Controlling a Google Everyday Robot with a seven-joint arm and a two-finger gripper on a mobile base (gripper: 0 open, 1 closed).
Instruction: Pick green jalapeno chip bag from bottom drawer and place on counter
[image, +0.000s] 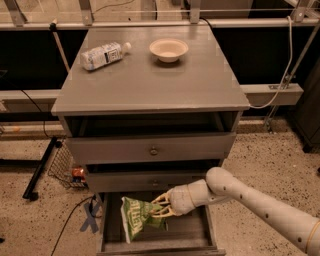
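Note:
The green jalapeno chip bag (137, 218) hangs tilted over the open bottom drawer (192, 234), with a dark green band of white lettering on it. My gripper (161, 206) comes in from the right on a white arm and is shut on the bag's upper right edge, holding it above the drawer floor, below the middle drawer front. The counter (150, 80) is the grey cabinet top above.
A clear plastic water bottle (103, 54) lies at the counter's back left and a white bowl (168, 49) stands at the back centre. Two upper drawers (152, 149) with round knobs are partly pulled out. A wire basket (67, 169) and cables sit on the floor left.

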